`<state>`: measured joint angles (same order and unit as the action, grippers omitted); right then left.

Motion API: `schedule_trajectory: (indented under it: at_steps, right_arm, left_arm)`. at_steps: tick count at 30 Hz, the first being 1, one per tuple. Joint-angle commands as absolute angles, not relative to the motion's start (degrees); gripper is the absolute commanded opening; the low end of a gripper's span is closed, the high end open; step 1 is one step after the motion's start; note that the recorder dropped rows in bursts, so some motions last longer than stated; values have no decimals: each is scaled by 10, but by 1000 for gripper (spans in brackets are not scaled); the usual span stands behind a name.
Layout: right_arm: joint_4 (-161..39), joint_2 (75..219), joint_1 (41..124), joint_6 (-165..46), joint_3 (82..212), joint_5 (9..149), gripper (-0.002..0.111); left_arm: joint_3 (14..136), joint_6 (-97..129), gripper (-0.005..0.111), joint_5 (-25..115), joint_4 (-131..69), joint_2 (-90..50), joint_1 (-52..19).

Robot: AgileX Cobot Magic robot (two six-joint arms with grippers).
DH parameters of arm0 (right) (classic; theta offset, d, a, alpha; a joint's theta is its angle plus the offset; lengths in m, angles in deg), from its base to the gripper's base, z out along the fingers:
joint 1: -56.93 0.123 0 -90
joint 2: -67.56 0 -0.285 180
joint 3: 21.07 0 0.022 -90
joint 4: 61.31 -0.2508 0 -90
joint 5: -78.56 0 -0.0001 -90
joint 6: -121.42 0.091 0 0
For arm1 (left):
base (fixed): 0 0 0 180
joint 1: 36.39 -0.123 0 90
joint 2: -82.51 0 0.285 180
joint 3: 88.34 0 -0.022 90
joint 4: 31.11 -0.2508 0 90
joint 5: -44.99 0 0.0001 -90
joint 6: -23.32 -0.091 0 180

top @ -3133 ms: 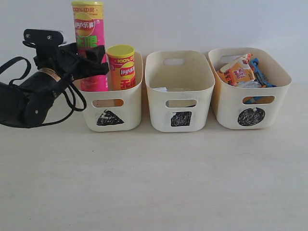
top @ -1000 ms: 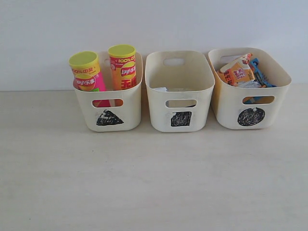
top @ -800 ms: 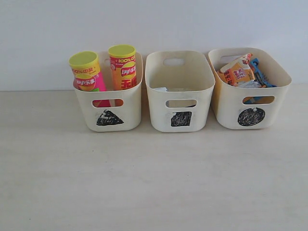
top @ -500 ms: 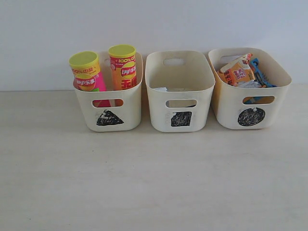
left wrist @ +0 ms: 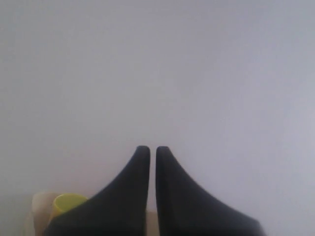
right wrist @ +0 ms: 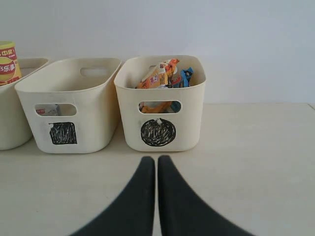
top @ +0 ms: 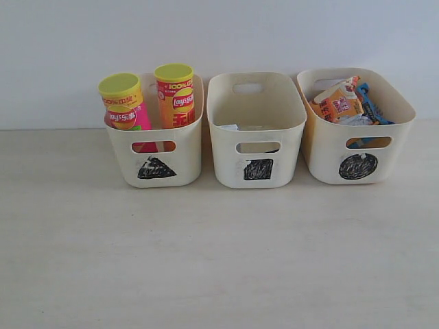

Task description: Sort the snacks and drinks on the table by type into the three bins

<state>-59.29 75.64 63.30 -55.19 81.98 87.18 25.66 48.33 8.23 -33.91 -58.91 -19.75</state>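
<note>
Gone from the exterior view is the left arm, which 3.1 s ago held the pink can [top: 130, 116] above the triangle bin [top: 156, 179]. That can now sits inside the bin, tilted, beside the upright red can [top: 174, 96].

The left gripper [left wrist: 152, 150] points at a blank wall with its jaws pressed almost together and nothing between them. A yellow lid [left wrist: 69, 204] peeks out just beside 1 finger, though I cannot tell which can it belongs to. The right gripper [right wrist: 157, 160] is likewise closed and empty, apart from everything. The circle bin [right wrist: 160, 115] stands straight ahead of its tips and the square bin [right wrist: 69, 120] ahead and off to the side.

The orange bag [top: 337, 103] and blue bag [top: 372, 103] lie in the circle bin. The drinks are mostly hidden low in the square bin, with only a pale sliver showing.

My judgement on handling:
- **The 2 cans:** they should be light, stiff and smooth-walled. They are best pinched across the body near the top, where a round side could still slip.
- **The bags:** they are soft and crinkly, so a sealed edge is the safest hold.
</note>
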Motion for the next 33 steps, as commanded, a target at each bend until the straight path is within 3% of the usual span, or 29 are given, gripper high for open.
schedule_trajectory:
  at_steps: [1, 4, 10, 25, 33]
  right_arm:
    - [-593, 754, 635, -557, 817, 870, 0]
    - [-593, 754, 635, -557, 817, 870, 0]
    - [-593, 754, 635, -557, 817, 870, 0]
    - [-593, 754, 635, -557, 817, 870, 0]
    - [-593, 754, 635, -557, 817, 870, 0]
  left_arm:
    - [252, 436, 4, 141, -285, -593, -204]
    - [252, 345, 4, 212, -184, -603, -235]
    - [237, 349, 4, 270, -311, -676, -267]
    - [144, 327, 4, 423, -311, -883, -357]
    - [144, 319, 4, 489, -311, -897, -387]
